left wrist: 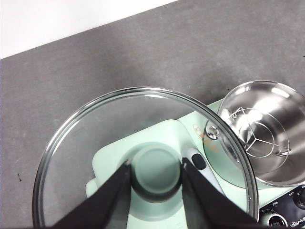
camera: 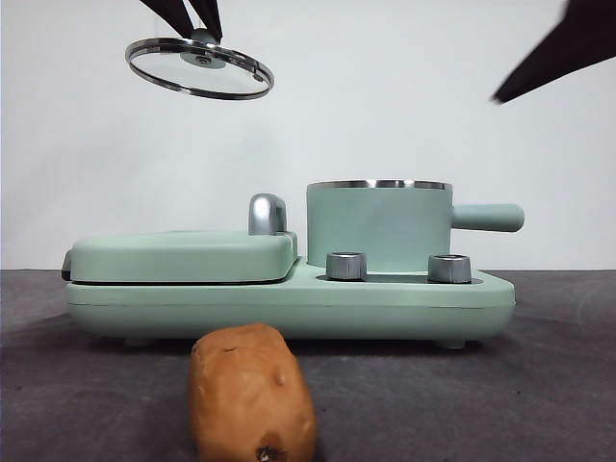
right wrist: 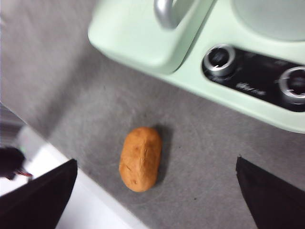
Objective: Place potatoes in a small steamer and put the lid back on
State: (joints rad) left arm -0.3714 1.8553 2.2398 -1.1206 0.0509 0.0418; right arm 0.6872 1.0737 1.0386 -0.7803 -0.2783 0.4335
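The grey table [camera: 558, 385] carries a mint-green cooker [camera: 289, 298], with a flat griddle cover [camera: 183, 255] at its nine o'clock end and two steel dials [camera: 346, 266] on the front. The pot [camera: 378, 226] stands uncovered at the cooker's three o'clock end, its handle [camera: 488, 217] pointing to three o'clock and a wire rack [left wrist: 259, 138] inside its steel bowl. The glass lid [camera: 199, 67] hangs tilted in the air at eleven o'clock from the pot, the left gripper [left wrist: 155, 174] clamped on its green knob [left wrist: 155, 176]. The potato [camera: 250, 395] lies on the table at six o'clock from the cooker, apart from it. The right gripper [right wrist: 155, 191] is in the air to the right of the potato, jaws spread wide.
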